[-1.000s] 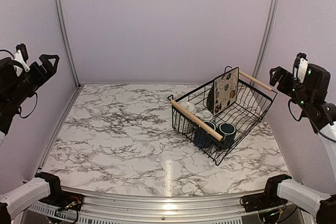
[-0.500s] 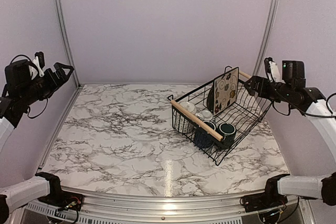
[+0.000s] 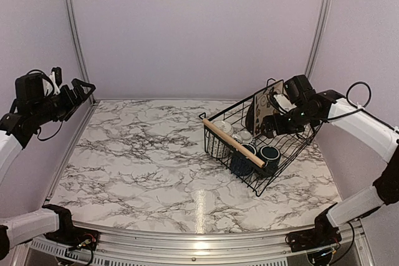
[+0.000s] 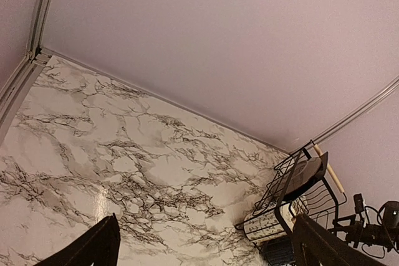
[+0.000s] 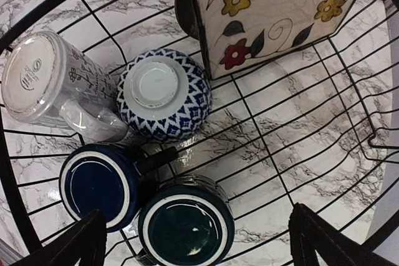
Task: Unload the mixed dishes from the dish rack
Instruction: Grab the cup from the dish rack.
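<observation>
Over the dish rack (image 3: 234, 143) at the right of the table (image 3: 143, 154), the right gripper (image 3: 274, 124) is hovering, jaws spread wide, above two dark mugs (image 5: 100, 185), a white mug (image 5: 40, 76), an overturned blue-patterned bowl (image 5: 163, 96) and an upright plate (image 5: 274, 10). The left gripper (image 3: 86, 91) is hanging open-jawed far left.

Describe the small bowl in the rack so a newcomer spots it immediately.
Find the black wire rack on the right side of the marble table. Inside, the bowl sits upside down between the white mug and the standing flowered plate. Only it wears a blue-and-white diamond pattern.
</observation>
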Available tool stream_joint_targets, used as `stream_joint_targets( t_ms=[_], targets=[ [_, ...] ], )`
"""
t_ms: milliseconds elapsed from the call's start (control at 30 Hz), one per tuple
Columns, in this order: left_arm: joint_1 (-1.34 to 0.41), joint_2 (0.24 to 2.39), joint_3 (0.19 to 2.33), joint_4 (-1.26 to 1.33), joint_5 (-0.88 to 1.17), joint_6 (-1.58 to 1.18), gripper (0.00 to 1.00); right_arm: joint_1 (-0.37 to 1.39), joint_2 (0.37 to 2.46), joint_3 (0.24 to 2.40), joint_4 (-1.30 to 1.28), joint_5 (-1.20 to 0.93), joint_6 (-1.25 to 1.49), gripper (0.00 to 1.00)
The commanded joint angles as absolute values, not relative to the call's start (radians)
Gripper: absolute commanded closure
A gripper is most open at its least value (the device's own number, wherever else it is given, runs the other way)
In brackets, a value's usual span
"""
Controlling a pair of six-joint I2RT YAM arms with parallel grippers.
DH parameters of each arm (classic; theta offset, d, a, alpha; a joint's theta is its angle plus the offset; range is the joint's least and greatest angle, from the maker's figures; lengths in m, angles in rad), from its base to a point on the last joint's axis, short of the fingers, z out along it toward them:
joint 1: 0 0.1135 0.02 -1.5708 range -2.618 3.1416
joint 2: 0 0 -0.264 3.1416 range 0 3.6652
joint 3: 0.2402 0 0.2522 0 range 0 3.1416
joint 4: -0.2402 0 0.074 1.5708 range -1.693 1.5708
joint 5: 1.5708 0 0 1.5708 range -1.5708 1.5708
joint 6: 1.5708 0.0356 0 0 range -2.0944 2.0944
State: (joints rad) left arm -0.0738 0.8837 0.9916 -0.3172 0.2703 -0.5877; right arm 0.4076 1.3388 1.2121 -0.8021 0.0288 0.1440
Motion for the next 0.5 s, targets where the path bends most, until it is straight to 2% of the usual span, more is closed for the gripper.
stream_joint_targets(
  t_ms=[0,467],
  targets=[
    [-0.072,0.884,0.973,-0.301,0.289,-0.587,0.01,0.444,1.396,1.255,-0.91,0.098,0.12,0.02],
    [-0.072,0.902,0.954,-0.292,0.296,-0.584,0.01,0.473,1.445,1.175,-0.943,0.071,0.13,0.01]
  ],
)
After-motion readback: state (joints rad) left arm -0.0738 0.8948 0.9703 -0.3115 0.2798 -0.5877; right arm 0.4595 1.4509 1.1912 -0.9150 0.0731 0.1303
